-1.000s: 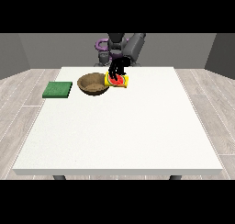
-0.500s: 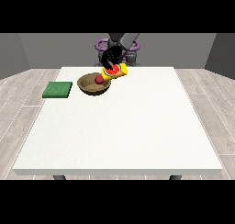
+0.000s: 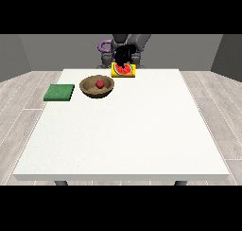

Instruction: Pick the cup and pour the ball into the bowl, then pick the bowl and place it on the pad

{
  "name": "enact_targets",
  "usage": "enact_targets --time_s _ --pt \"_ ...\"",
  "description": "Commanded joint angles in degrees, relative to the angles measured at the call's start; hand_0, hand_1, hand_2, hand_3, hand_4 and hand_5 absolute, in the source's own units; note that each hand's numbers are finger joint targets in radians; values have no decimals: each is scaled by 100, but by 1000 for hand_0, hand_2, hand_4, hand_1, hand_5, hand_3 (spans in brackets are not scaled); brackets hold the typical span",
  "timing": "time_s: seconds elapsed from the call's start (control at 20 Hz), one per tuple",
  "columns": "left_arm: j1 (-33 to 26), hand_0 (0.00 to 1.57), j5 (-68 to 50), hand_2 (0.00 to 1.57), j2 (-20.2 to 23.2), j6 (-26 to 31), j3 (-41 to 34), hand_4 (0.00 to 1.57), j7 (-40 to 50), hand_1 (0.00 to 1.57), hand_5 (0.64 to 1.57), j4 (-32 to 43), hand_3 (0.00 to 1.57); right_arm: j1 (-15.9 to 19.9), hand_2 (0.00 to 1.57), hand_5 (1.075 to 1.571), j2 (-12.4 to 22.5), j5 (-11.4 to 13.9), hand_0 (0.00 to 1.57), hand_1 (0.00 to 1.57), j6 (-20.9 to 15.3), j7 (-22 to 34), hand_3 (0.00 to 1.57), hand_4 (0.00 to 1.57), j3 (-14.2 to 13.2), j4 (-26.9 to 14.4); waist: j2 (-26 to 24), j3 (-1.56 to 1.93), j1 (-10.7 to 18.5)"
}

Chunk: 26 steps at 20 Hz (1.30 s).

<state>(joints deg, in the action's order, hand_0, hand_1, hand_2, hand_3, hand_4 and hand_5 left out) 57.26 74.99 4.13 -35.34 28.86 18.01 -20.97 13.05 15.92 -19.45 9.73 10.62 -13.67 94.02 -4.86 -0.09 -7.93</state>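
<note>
1. A small red ball [image 3: 99,84] lies inside the brown wooden bowl [image 3: 97,87], which sits on the white tabletop [image 3: 123,130] near its far edge; half a second ago the ball was only just dropping in at the bowl's rim.
2. The yellow cup with a watermelon print [image 3: 124,70] lies tilted on its side just right of the bowl, apart from it, and has drawn back toward the robot since the earlier frame, when it hung over the bowl's edge.
3. A black hand [image 3: 124,55] sits on top of the cup with its fingers wrapped over it; which of the robot's hands this is cannot be told, and no second hand shows.
4. With the ball in the bowl, the pour appears complete; the cup must be let go before the bowl can be taken.
5. The flat green square pad [image 3: 59,92] lies left of the bowl, near but not touching, bare and awaiting the bowl.
</note>
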Motion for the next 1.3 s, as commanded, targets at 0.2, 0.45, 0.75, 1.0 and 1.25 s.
enact_targets --time_s 0.2,0.45,0.75,1.0,1.25 --pt "-1025 1149 -2565 1571 663 -889 -1908 825 -1760 1149 1570 -1097 1571 -367 0 1565 25 -105 0 0 97 -40 0 394 -91 373 151 -38 222" --pt "-2126 1554 -3904 1571 732 -1168 -2569 1311 -3408 1554 1549 -1682 1571 -290 0 1566 134 -252 0 0 104 12 0 397 -180 997 798 -36 -21" --pt "-2137 1370 -6093 1571 -244 227 -3464 1245 -4187 1370 1547 -2646 1571 -342 0 1565 -146 -89 0 0 -181 20 0 448 -29 1096 756 -146 397" --pt "-2203 646 -7809 210 -148 2109 -4311 341 -4942 646 1566 -3167 0 -442 0 1564 -414 13 0 0 -440 42 0 518 81 1202 999 -82 881" --pt "-2284 0 -8754 0 733 3935 -4945 0 -5608 0 1559 -2861 0 -525 0 1566 -656 507 0 0 -758 76 0 499 517 1835 1713 -19 807"
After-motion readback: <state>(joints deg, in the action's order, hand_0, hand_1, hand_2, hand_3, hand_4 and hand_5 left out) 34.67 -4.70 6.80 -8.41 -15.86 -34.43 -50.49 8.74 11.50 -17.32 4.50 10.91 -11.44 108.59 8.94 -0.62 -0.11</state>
